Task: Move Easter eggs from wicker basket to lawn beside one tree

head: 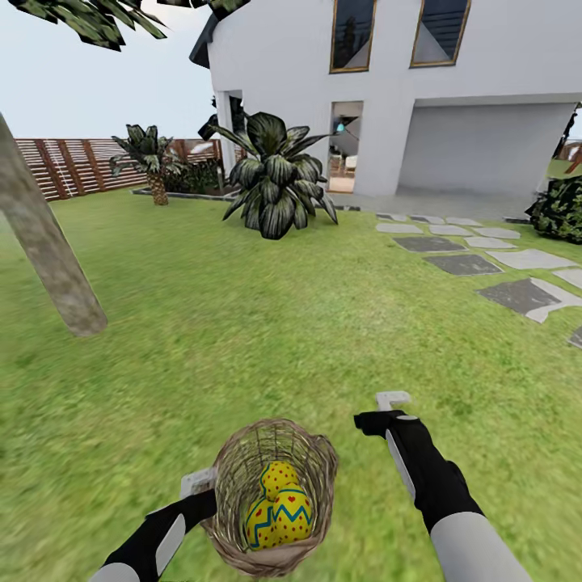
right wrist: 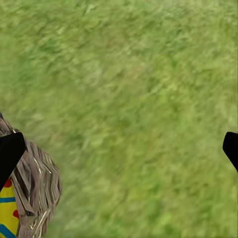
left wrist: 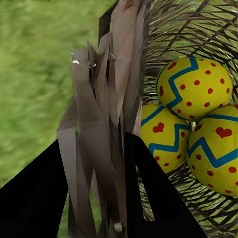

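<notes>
**Basket held up, eggs inside**

The left gripper [left wrist: 99, 198] is clamped on the braided rim of the small brown woven-twig wicker basket [head: 242, 477], lifted over the mottled green lawn [head: 283, 323]. Three yellow Easter eggs with red dots and blue zigzags [left wrist: 191, 87] sit inside. The right gripper [head: 386, 411] hangs beside it, fingers apart. A pale grey-tan tree trunk [head: 48, 250] leans at left.

Head high and forward; wrists close on wicker basket [head: 271, 501].

Black forearms with white side panels (upper sleeves grey-white); pale grey end effector [head: 394, 399] brackets.
</notes>
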Tool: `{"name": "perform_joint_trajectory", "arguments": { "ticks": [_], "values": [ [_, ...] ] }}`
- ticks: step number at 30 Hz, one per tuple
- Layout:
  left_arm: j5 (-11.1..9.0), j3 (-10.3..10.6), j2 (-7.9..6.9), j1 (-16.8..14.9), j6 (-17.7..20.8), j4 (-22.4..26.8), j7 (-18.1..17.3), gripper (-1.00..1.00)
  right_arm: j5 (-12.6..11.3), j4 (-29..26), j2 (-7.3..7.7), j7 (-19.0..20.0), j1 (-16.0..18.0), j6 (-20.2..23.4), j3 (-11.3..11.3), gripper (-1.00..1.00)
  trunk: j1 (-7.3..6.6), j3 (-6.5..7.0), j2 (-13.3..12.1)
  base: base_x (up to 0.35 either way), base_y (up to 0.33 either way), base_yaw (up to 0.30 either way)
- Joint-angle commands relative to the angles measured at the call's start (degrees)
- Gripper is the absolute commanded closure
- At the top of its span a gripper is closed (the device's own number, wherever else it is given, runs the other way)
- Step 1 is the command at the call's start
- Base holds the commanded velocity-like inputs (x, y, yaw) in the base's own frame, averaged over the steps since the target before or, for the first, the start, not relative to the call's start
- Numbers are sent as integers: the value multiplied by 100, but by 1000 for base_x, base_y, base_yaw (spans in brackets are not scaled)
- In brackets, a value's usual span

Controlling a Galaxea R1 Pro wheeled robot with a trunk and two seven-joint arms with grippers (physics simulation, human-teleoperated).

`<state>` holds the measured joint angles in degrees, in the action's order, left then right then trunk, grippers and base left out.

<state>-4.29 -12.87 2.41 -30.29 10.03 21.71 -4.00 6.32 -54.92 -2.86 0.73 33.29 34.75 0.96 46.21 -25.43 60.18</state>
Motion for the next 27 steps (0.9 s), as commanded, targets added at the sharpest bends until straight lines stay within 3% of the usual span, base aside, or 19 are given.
{"name": "perform_joint_trajectory", "arguments": {
  "ticks": [1, 27],
  "values": [
    [-63, -40, 5, -3, 43, 13, -31, 100, 54, -10, -4, 16, 2, 32, 10, -100, 0, 1, 4, 0, 0, 221],
    [-63, -40, 5, -3, 43, 17, -31, 100, 45, 17, -13, 15, -7, 32, -78, -100, 0, 170, 4, 0, 0, 221]
  ]
}}
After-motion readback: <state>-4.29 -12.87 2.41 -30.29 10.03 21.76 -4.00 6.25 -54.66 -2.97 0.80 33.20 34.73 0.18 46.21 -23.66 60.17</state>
